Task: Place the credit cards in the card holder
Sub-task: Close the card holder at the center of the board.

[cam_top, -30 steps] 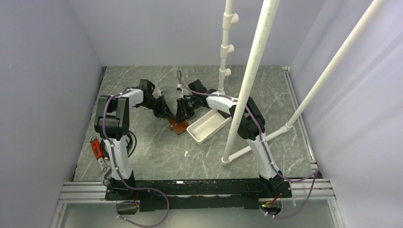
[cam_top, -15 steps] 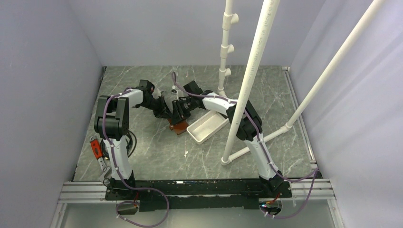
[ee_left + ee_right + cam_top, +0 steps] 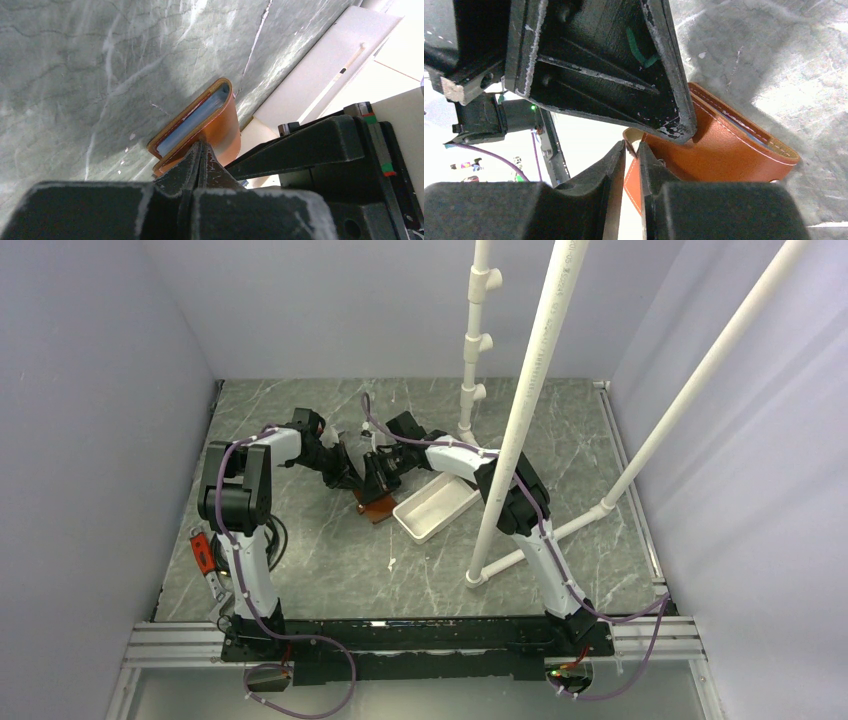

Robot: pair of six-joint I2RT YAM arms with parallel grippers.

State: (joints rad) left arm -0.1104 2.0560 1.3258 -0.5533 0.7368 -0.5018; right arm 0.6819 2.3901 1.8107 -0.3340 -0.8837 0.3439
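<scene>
The brown leather card holder (image 3: 375,506) lies on the marble table between the two grippers. A pale blue credit card (image 3: 190,125) shows edge-on inside the folded card holder (image 3: 223,127). My left gripper (image 3: 200,148) is shut, its tips pressed against the stitched flap. Its finger (image 3: 614,65) hangs over the card holder (image 3: 724,150) in the right wrist view. My right gripper (image 3: 632,146) has closed to a narrow slit on the flap's curled edge. In the top view, the left gripper (image 3: 350,470) and right gripper (image 3: 379,476) nearly touch.
A long white tray (image 3: 452,490) lies just right of the card holder, also seen as the tray (image 3: 320,75) in the left wrist view. White pipes (image 3: 520,410) rise right of it. A red-handled tool (image 3: 203,550) lies by the left arm's base.
My right gripper has shifted left to the card holder beside the left gripper, and its jaws have narrowed onto the flap. The left arm has stayed put.
</scene>
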